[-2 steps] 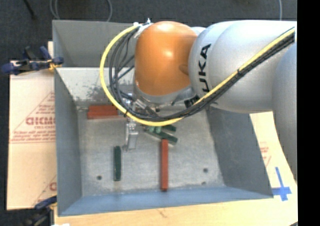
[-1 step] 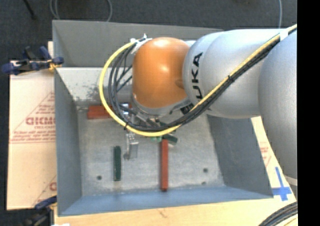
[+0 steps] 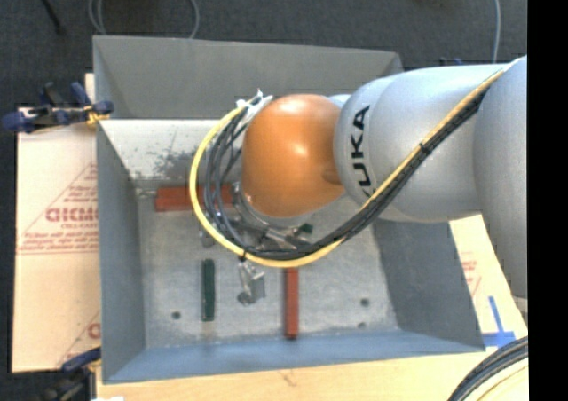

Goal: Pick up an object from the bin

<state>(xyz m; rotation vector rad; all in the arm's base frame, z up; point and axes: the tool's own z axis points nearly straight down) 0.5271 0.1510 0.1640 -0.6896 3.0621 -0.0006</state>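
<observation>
My gripper (image 3: 251, 284) hangs over the middle of the bin floor, its metal fingertips showing just below the orange cover. A dark green stick (image 3: 208, 289) lies upright on the floor a little to its left. A red-brown stick (image 3: 290, 303) lies to its right, reaching toward the front wall. Neither stick is between the fingertips. Further back, a red-brown block (image 3: 174, 199) lies near the rear left of the floor, partly hidden by the cables.
The arm and its orange cover hide the middle and back right of the bin. Bare floor shows at the front left and front right corners.
</observation>
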